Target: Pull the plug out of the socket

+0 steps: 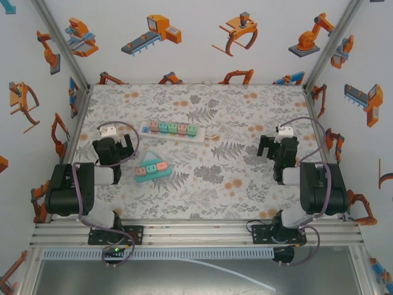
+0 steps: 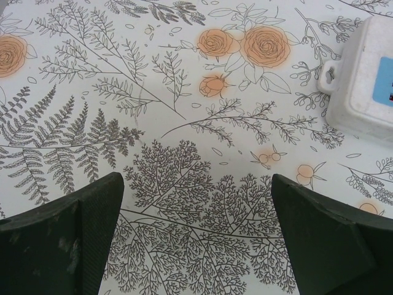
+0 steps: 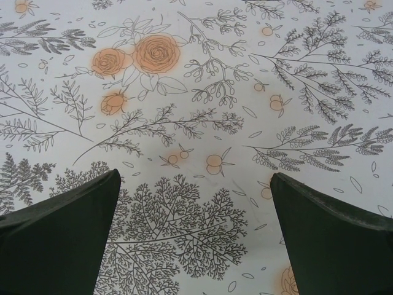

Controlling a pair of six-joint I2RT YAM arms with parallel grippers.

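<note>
Both sets of fingers spread wide, empty.
Left fingers (image 2: 61, 246), right fingers (image 3: 61, 239) over counter (image 1: 233, 178); white power strip (image 1: 178, 135) toward far edge, cut off in left wrist view, plugs (image 1: 163, 127) indistinct.

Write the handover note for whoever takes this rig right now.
Left hand: open, empty, above the table, with the end of the white strip ahead to its right.
Right hand: open, empty, above the table's right side.
The white strip lies mid-table on the far side, with a row of coloured plugs seated in it. The teal strip lies nearer the left arm and also seems plugged.
Done: nothing; neither hand touches a strip.
Left: reach a plug, grip it, pull it off.
</note>
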